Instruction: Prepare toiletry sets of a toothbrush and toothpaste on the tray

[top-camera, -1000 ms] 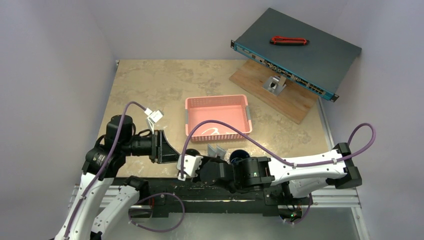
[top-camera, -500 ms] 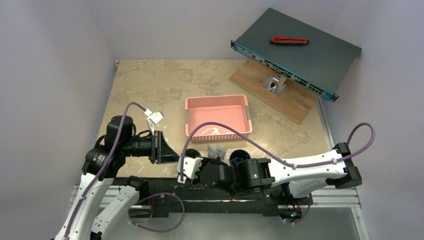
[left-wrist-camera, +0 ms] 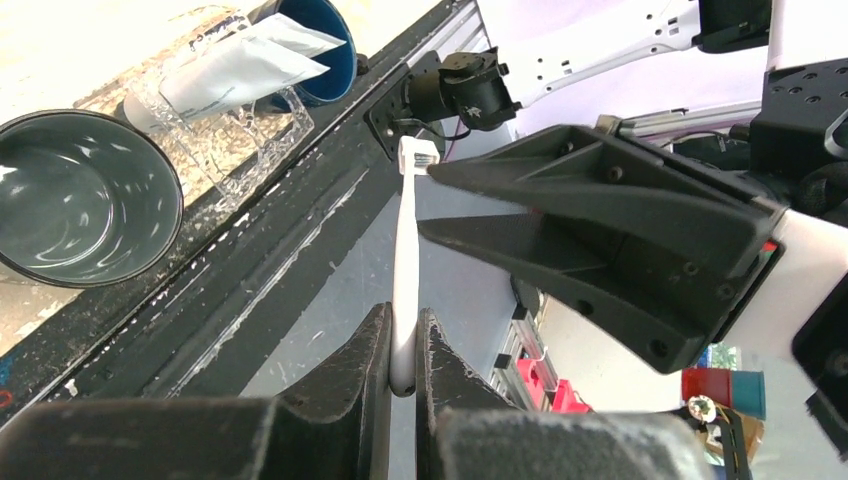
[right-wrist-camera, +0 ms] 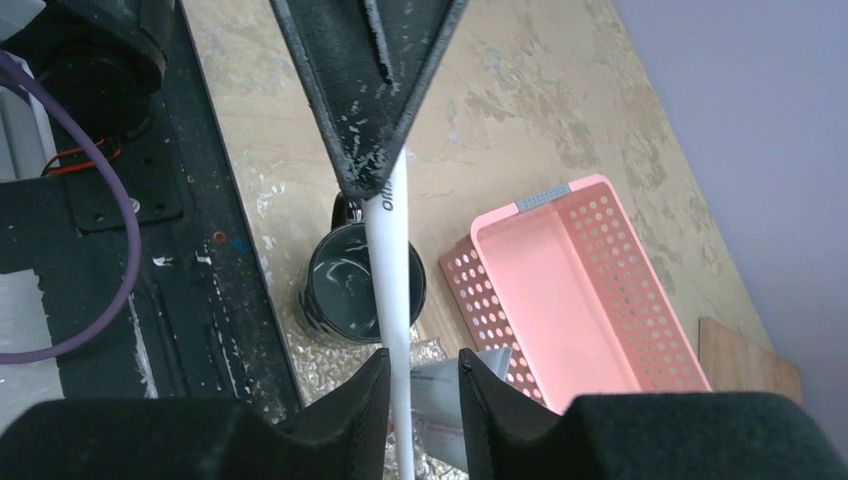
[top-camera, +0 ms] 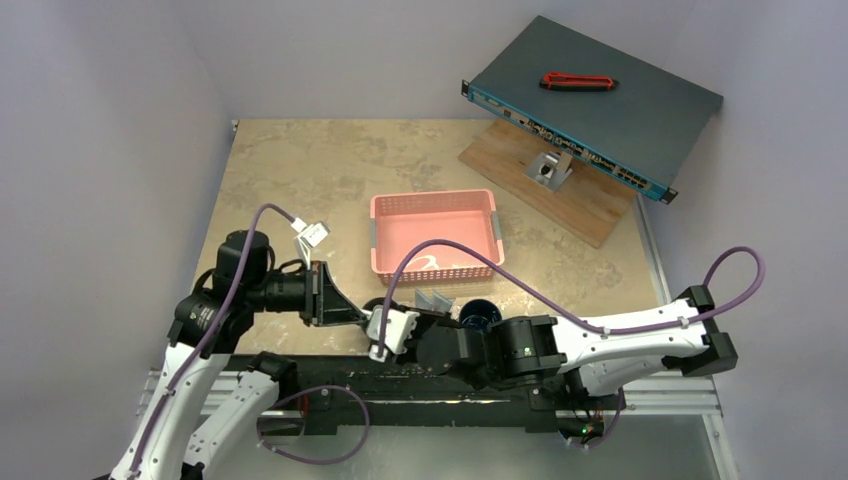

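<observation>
Toothbrush (left-wrist-camera: 404,250) spans L gripper (left-wrist-camera: 402,325) to R gripper (right-wrist-camera: 422,375), mid-air.
L gripper is clamped on the handle end. The long axis runs straight toward the R gripper, bristle head that way. R jaws stand apart w/ the shaft between them (gap visible on one side, so no grip). The tray (left-wrist-camera: 265,125), toothpaste (left-wrist-camera: 240,65) on it, sits just right of both, between grey mug (left-wrist-camera: 80,195) and blue mug (left-wrist-camera: 325,35); L arm prob. carries.
</observation>
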Available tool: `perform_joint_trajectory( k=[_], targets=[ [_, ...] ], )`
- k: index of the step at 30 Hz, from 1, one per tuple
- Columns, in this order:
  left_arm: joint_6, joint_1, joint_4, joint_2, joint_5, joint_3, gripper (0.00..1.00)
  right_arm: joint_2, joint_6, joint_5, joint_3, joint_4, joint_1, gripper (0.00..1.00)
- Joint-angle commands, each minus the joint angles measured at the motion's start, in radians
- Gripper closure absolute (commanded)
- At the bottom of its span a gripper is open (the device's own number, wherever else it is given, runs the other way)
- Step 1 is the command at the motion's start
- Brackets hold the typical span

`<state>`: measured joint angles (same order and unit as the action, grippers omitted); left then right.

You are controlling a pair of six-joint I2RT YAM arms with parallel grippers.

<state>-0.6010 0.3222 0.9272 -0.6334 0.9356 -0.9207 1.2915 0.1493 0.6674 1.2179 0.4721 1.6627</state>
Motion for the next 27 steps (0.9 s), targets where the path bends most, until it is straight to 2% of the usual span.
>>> perform_joint_trajectory(
  k=[1,7,11,20,24,27],
  targets=[
    [-0.004,0.003,-0.062,-0.008,0.031,0.017,1.00,-0.103,-0.041,0.041,-0.041,-0.069,0.004,0.65],
    [-0.047,-0.029,-0.148,-0.009,0.111,0.054,1.00,-0.270,-0.076,0.012,-0.145,-0.144,0.004,0.54],
    [-0.100,-0.138,-0.227,-0.015,0.241,0.092,1.00,-0.378,-0.087,-0.005,-0.207,-0.201,0.005,0.51],
    [-0.341,-0.207,-0.520,-0.005,0.335,0.188,1.00,-0.588,0.021,-0.079,-0.360,-0.352,0.003,0.45],
    [-0.472,-0.213,-0.680,0.010,0.342,0.224,1.00,-0.693,0.128,-0.121,-0.460,-0.504,0.004,0.42],
    [-0.504,-0.213,-0.710,0.013,0.345,0.225,1.00,-0.766,0.203,-0.155,-0.539,-0.607,0.004,0.38]
  ],
)
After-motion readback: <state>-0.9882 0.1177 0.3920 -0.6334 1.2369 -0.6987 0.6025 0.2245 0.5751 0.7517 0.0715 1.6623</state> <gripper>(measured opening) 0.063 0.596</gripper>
